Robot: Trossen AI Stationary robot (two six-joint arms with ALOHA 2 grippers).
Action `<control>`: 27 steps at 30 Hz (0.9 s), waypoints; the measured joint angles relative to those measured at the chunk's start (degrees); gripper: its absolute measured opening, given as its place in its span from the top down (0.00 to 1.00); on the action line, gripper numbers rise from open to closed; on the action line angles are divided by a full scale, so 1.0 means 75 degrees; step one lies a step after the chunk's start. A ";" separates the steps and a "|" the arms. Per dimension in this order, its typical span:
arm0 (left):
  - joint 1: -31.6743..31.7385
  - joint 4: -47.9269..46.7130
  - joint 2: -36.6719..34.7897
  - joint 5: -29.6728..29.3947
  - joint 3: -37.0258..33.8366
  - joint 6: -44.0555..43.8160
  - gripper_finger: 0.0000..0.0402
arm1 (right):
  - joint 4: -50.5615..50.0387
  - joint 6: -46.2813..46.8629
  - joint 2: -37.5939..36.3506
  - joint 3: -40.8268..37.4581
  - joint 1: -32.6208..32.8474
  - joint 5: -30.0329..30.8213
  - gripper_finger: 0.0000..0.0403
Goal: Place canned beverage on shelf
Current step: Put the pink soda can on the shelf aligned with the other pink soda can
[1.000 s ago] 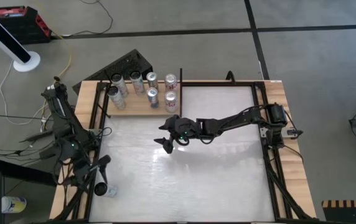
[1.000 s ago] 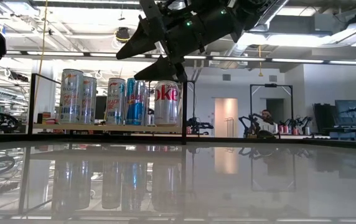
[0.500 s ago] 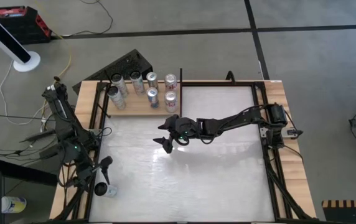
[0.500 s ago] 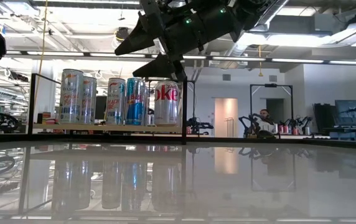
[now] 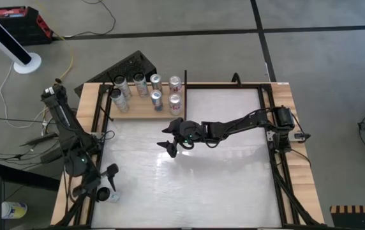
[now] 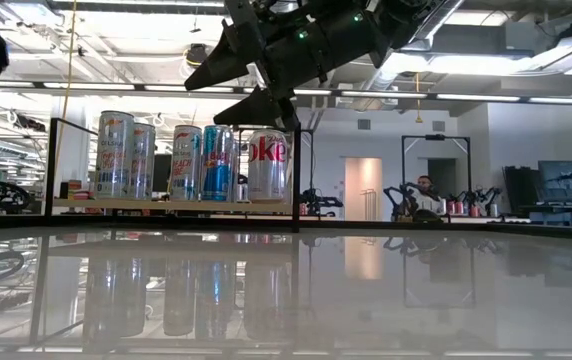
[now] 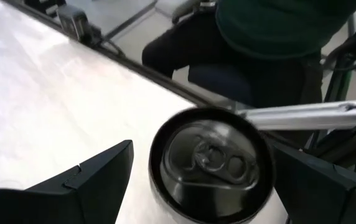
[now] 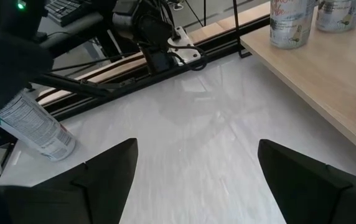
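A white beverage can [image 5: 110, 195] stands near the table's near left corner; the left wrist view shows its dark top [image 7: 210, 163]. My left gripper [image 5: 104, 181] is open above the can, one finger on each side of it [image 7: 203, 152], touching nothing. My right gripper [image 5: 168, 138] is open and empty above the middle of the table, near the shelf's near right corner; it also shows in the low view [image 6: 228, 92]. The pale wooden shelf [image 5: 145, 108] lies at the far left and bears several upright cans [image 6: 198, 162]. The right wrist view shows the white can far off [image 8: 33, 128].
Black frame rails [image 5: 275, 144] run along the table's left and right sides. A person in a dark green top [image 7: 277, 31] sits just beyond the table edge by the can. The white tabletop [image 5: 221, 179] stretches bare between my right gripper and the near edge.
My left gripper has gone toward the table's near edge and down toward the white can, staying open. The can and my right arm have kept still.
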 joint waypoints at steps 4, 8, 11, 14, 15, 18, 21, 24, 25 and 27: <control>0.0000 0.0000 0.0096 -0.0030 0.0000 -0.0128 0.15 | 0.0000 -0.0003 0.0000 0.0000 0.0000 0.0000 0.12; 0.0000 0.0003 0.0063 -0.0012 0.0000 -0.0233 0.15 | 0.0000 -0.0052 0.0000 0.0000 0.0000 0.0000 0.12; 0.0000 0.0026 0.0047 0.0002 0.0000 -0.0281 0.19 | 0.0000 -0.0181 0.0000 0.0000 0.0000 0.0000 0.12; 0.0000 0.0028 0.0050 0.0002 0.0000 -0.0284 0.27 | -0.0002 -0.0182 0.0000 0.0000 0.0000 0.0000 0.12; 0.0000 0.0029 0.0050 0.0005 0.0000 -0.0277 0.30 | -0.0003 -0.0185 0.0000 0.0000 0.0000 0.0000 0.12; 0.0000 0.0032 0.0050 0.0013 0.0000 -0.0176 0.40 | -0.0001 -0.0196 0.0000 0.0000 0.0042 0.0000 0.12; 0.0000 0.0030 0.0050 0.0008 0.0000 -0.0160 0.41 | -0.0003 -0.0198 0.0000 0.0000 0.0105 -0.0003 0.12; 0.0000 0.0030 0.0049 0.0005 0.0000 -0.0164 0.41 | -0.0003 -0.0198 0.0000 0.0000 0.0105 -0.0005 0.12; 0.0000 0.0030 0.0047 0.0003 0.0000 -0.0164 0.41 | -0.0003 -0.0198 0.0000 0.0000 0.0105 -0.0004 0.12; 0.0000 0.0029 0.0047 -0.0075 0.0000 -0.0167 0.41 | 0.0000 -0.0198 0.0000 0.0000 0.0105 -0.0003 0.12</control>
